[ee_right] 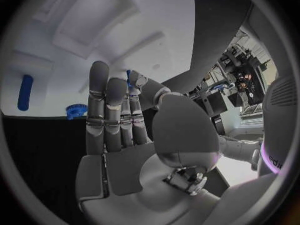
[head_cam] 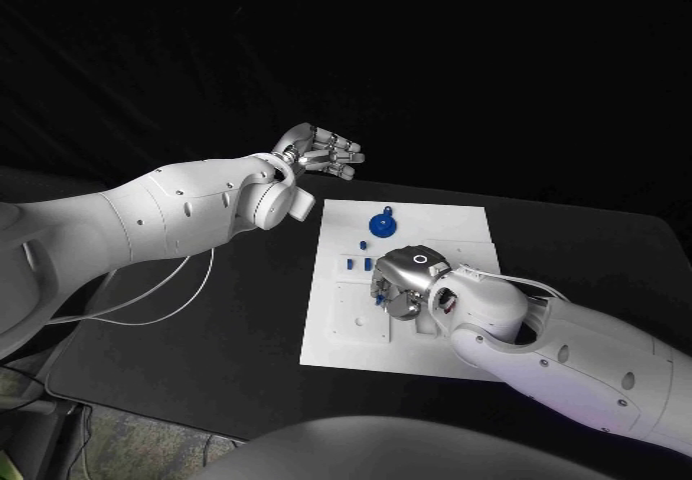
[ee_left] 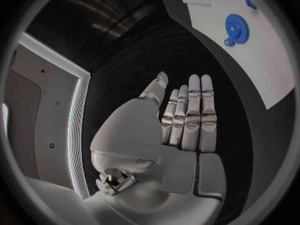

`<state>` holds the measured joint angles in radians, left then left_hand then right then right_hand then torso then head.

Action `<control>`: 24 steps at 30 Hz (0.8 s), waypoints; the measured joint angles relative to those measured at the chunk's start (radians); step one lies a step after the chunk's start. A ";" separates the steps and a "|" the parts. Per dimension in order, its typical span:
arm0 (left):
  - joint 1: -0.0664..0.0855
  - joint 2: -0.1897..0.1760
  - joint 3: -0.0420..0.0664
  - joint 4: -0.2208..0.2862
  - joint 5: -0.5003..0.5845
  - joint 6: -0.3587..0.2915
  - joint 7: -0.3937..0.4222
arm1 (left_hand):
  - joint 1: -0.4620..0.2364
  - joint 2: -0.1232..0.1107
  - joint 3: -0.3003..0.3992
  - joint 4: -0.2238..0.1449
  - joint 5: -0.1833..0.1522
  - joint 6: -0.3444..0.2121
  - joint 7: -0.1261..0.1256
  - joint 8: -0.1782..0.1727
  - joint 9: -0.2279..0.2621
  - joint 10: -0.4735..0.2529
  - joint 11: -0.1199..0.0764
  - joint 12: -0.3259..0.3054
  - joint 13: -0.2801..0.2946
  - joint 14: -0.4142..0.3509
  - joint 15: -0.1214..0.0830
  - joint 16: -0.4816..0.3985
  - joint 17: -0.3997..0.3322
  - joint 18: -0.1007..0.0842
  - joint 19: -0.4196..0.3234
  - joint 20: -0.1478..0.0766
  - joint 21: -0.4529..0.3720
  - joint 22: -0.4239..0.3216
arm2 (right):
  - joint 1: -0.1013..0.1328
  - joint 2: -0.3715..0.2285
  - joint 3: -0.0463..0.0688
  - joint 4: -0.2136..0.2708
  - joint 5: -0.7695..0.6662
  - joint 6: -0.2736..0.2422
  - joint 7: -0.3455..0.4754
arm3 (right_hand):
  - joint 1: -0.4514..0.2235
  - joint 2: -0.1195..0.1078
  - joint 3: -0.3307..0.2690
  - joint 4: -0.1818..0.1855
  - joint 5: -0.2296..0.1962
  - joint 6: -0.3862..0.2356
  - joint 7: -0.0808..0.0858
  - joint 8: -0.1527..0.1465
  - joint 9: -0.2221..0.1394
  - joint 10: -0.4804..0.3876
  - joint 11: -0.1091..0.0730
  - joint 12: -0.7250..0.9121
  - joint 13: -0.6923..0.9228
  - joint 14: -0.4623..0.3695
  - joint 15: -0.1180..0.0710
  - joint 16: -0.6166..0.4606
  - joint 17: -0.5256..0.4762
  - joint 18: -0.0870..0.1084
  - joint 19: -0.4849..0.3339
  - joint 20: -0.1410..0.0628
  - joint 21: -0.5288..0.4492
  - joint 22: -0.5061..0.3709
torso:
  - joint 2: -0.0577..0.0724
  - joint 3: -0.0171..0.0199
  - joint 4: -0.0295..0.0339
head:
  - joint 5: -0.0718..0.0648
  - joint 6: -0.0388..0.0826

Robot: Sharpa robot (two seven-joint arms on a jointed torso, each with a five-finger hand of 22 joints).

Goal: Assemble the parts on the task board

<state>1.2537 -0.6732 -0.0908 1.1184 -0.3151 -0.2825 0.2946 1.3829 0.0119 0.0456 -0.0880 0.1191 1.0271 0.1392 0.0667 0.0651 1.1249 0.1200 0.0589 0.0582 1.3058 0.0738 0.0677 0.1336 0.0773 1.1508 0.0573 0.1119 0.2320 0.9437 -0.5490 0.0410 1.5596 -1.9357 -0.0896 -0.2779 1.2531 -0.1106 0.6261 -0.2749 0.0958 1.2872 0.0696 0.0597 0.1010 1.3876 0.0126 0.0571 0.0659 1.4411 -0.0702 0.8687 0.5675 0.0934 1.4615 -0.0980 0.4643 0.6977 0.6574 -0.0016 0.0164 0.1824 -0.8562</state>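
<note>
The black surface [head_cam: 216, 370] fills most of the head frame, matte and dark, so its far edge is hard to make out. The board [head_cam: 346, 340], a flat white plate, sits mid-frame, and its middle is hidden under the right hand [head_cam: 411, 280]. That hand hovers above the board, palm down. In the right wrist view, a small blue piece [ee_right: 129, 78] seems pinched at its fingers [ee_right: 106, 110], though it's mostly hidden. The left hand [head_cam: 320, 150] hovers off the board at upper middle, fingers straight and together, holding nothing. A round blue gear [head_cam: 384, 223] lies on the board's upper part, and little blue pegs [head_cam: 358, 262] stand just left of the right hand.
</note>
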 measured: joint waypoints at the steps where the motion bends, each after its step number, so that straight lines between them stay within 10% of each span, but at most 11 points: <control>1: 0.000 0.000 0.000 0.000 0.000 0.000 0.000 | 0.000 0.000 0.000 0.000 0.000 0.000 0.000 0.000 0.000 -0.001 0.001 0.000 0.000 0.000 0.000 0.000 0.000 0.000 0.000 0.000 0.000 0.000 | 0.000 0.000 0.000 -0.001 0.000 0.001 0.000 | 0.000 0.000 -0.001 -0.001 0.000 0.000 0.000 0.000 0.000 0.000 0.000 0.000 0.000 0.000 0.000 0.000 0.000 0.000 0.000 0.000 0.000 0.000 | 0.000 0.0001 -0.0001 | 0.000 0.000; 24: 0.000 -0.001 0.000 0.001 0.000 0.003 0.000 | 0.000 0.000 0.003 0.002 0.000 0.000 0.000 0.000 0.000 -0.001 0.001 0.000 0.000 -0.003 0.003 0.000 -0.001 0.000 -0.004 0.004 0.000 -0.006 | 0.003 0.009 -0.008 -0.008 -0.003 0.003 -0.003 | 0.000 0.000 -0.001 -0.001 0.000 0.001 0.001 0.001 0.000 0.002 -0.002 -0.001 0.000 -0.001 0.001 0.000 0.001 0.004 0.000 0.000 -0.011 0.008 | 0.000 0.0002 -0.0002 | 0.002 -0.010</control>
<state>1.2535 -0.6743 -0.0908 1.1190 -0.3146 -0.2792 0.2947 1.3829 0.0119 0.0481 -0.0855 0.1191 1.0271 0.1391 0.0667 0.0651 1.1235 0.1214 0.0589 0.0582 1.3024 0.0772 0.0678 0.1326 0.0773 1.1472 0.0609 0.1119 0.2259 0.9467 -0.5402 0.0331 1.5516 -1.9392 -0.0862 -0.2807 1.2530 -0.1108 0.6249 -0.2761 0.0958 1.2880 0.0710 0.0607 0.1005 1.3900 0.0102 0.0559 0.0658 1.4401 -0.0691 0.8687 0.5682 0.0979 1.4617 -0.0978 0.4529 0.7057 0.6577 -0.0014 0.0162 0.1847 -0.8662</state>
